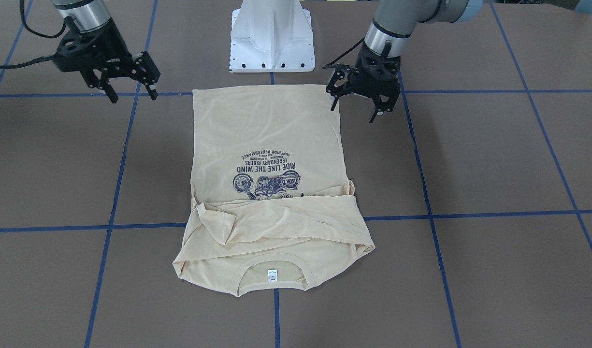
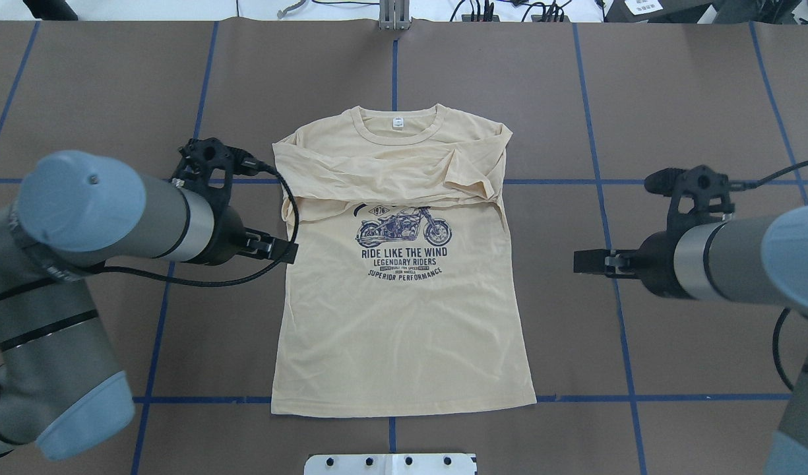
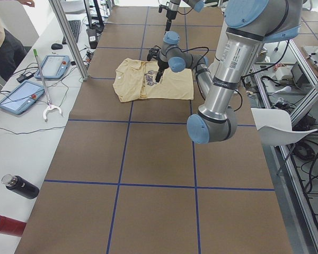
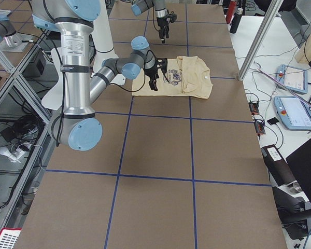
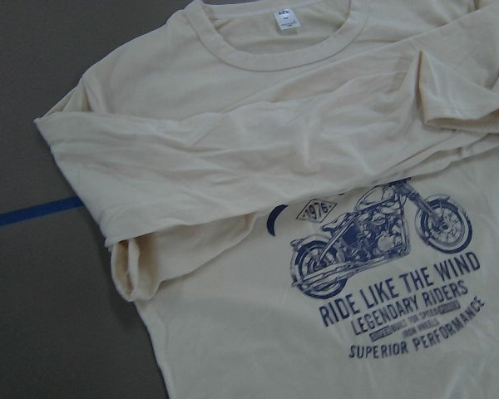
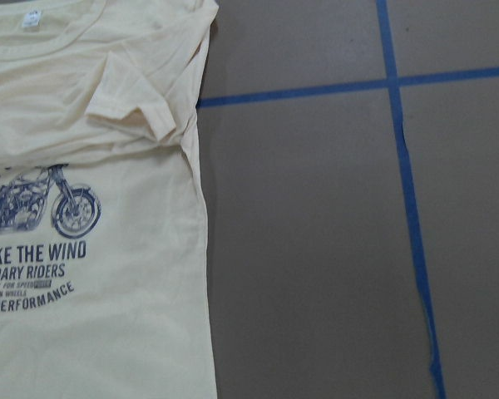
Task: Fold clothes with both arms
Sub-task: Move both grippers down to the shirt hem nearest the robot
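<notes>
left tool (image 1: 353, 111) hangs with its fingers spread wide and nothing between them, well above the counter, near the shirt's edge on the robot's left, about level with the navy motorcycle print (image 2: 404, 231); no fingertip touches the cloth. right tool (image 1: 134, 96) is also spread wide and holds nothing, and it stands well apart from the shirt's other edge, over bare counter (image 2: 674, 99). one pale cream-yellow shirt lies front up between the two tools, with its hem toward the white pedestal (image 1: 271, 38) and its collar and small white neck label (image 2: 398, 122) on the side away from the robot. both sleeves are folded in across the chest, overlapping, and they cover the top of the print. the counter is brown and marked into large squares by blue tape lines (image 2: 641, 398). two arms reach in, the left arm (image 2: 107, 218) and the right arm (image 2: 740, 260), each with one tool. in the left side view a white bench (image 3: 21, 153) beside the counter carries two handheld screens, a near screen (image 3: 18, 97) and a far screen (image 3: 54, 66), and two bottles, a black bottle (image 3: 20, 186) and a red bottle (image 3: 5, 225).
</notes>
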`<control>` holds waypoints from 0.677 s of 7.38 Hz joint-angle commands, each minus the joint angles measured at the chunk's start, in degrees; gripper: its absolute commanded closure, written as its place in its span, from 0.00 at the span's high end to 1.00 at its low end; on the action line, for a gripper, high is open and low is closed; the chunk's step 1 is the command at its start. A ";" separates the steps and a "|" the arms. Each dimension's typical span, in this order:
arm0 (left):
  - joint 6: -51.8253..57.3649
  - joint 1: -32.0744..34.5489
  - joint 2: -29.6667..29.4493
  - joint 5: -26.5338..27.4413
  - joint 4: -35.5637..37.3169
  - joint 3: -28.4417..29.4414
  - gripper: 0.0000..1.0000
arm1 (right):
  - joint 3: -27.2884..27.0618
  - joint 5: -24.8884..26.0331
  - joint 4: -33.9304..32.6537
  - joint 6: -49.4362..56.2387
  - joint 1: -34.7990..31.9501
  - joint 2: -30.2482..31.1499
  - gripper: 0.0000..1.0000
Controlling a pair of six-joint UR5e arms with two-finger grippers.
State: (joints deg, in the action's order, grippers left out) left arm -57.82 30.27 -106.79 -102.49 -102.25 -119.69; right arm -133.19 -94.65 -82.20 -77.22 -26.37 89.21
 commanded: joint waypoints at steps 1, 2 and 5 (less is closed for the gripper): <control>-11.04 -10.35 10.25 9.19 -11.45 -1.25 1.00 | -2.16 13.92 -4.11 -11.26 15.25 -0.62 1.00; -18.22 -15.28 10.89 11.41 -11.48 -0.38 1.00 | -2.08 16.40 -4.28 -12.76 17.73 -0.53 1.00; -25.67 -22.34 10.28 15.04 -11.31 1.83 0.72 | -1.81 16.95 -4.29 -12.78 18.02 -0.62 1.00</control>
State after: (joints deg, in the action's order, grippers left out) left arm -81.05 10.65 -96.29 -88.23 -113.62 -118.46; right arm -135.13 -78.03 -86.46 -89.85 -8.57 88.62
